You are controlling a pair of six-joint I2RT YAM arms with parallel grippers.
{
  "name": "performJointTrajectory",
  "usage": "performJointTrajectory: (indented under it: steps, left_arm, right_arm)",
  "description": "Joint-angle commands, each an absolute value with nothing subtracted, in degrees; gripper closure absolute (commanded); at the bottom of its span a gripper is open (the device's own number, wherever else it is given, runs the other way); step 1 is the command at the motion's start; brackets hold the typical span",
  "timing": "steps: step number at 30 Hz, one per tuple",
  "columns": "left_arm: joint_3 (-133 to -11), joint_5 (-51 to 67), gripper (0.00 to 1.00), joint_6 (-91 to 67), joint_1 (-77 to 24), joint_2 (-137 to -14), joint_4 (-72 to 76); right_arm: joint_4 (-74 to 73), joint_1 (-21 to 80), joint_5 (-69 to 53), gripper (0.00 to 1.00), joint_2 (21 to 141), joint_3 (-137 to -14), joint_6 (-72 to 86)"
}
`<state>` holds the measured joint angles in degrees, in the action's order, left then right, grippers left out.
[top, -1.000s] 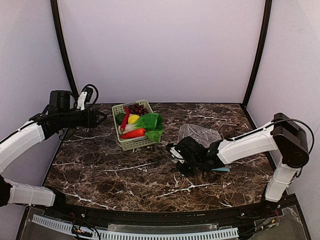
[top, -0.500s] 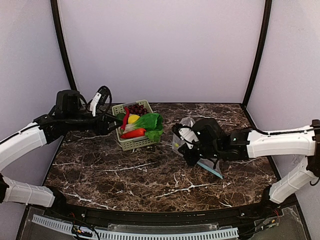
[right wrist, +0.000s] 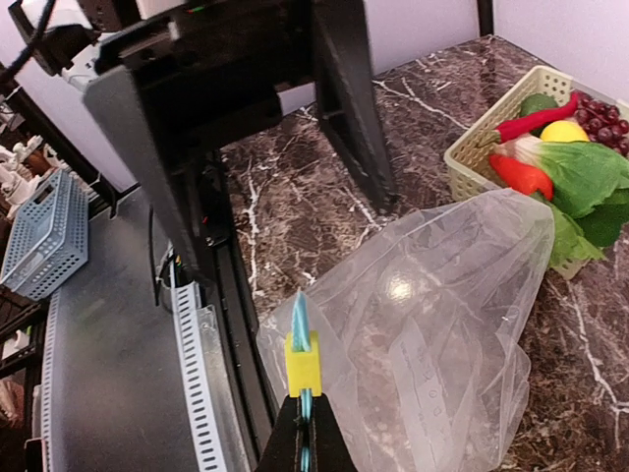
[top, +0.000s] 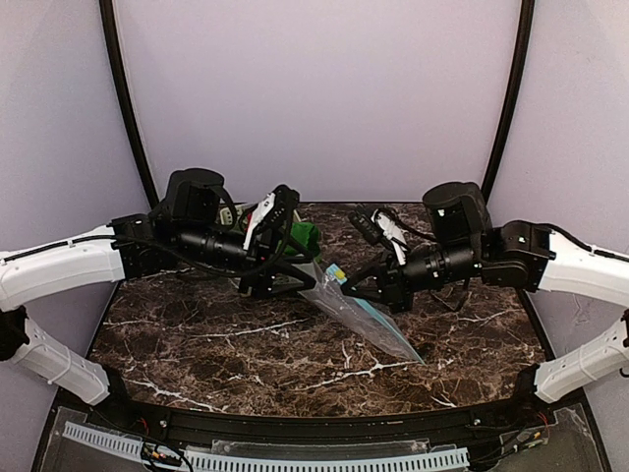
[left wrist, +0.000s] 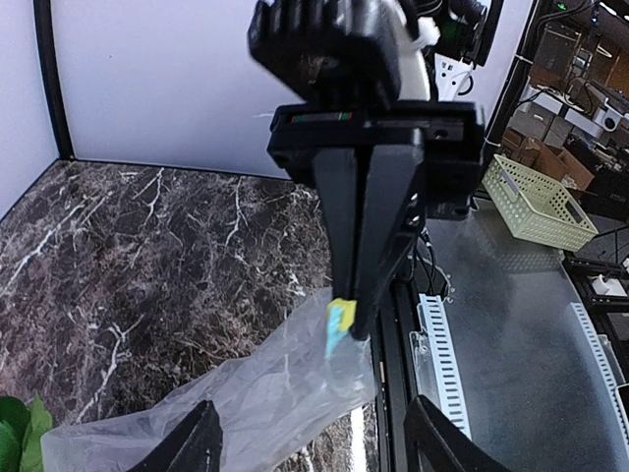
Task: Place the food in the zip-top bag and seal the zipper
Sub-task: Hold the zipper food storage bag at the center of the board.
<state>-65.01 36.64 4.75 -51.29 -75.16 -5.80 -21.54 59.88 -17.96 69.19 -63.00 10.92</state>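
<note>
My right gripper [right wrist: 303, 411] is shut on the light blue zipper [right wrist: 300, 317] just below its yellow slider [right wrist: 302, 364]. It holds the clear zip-top bag [right wrist: 442, 324] up off the table. In the top view the bag [top: 373, 323] hangs slanting down from the right gripper [top: 346, 285]. My left gripper [top: 295, 261] is open and empty, facing the bag's mouth; the left wrist view shows the bag [left wrist: 246, 403] between its spread fingers [left wrist: 187, 447]. The food, with a red chilli [right wrist: 536, 116], lemon [right wrist: 563, 130], grapes [right wrist: 604, 118] and bok choy [right wrist: 580, 177], lies in the basket [right wrist: 472, 147].
In the top view the left arm hides most of the pale green basket; only a bit of bok choy [top: 303, 236] shows behind it. The marble table [top: 216, 334] has a black rail along its near edge [top: 295, 423]. Purple walls enclose the back and sides.
My right arm has lifted the bag off the table and swung it up toward the middle. My left arm has moved right, in front of the basket, to face the bag.
</note>
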Motion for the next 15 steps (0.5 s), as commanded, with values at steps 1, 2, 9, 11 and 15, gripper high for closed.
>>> performJointTrajectory:
  steps: [1,2,9,11,15]
  left_arm:
    - [-62.3,39.0,0.35,4.9,-52.5,-74.5,-4.8]
    - [-61.7,39.0,0.35,4.8,-52.9,-74.2,-4.6]
    - [-60.9,40.2,0.35,3.7,-54.5,-75.2,-3.8]
    - [-61.3,40.7,0.37,4.0,-54.8,-75.8,-5.0]
    - [-61.5,40.6,0.48,4.2,-55.5,-76.2,-5.6]
  right_arm:
    - [-23.0,60.5,-26.7,1.0,69.2,-63.9,13.3]
    - [-22.9,60.5,-26.8,1.0,69.5,-64.0,13.2]
    - [-22.6,60.7,-28.4,1.0,73.0,-65.2,12.6]
    - [-22.6,60.8,-27.6,1.0,73.6,-65.5,12.4]
    - [-22.3,60.8,-26.7,1.0,73.9,-65.9,12.1]
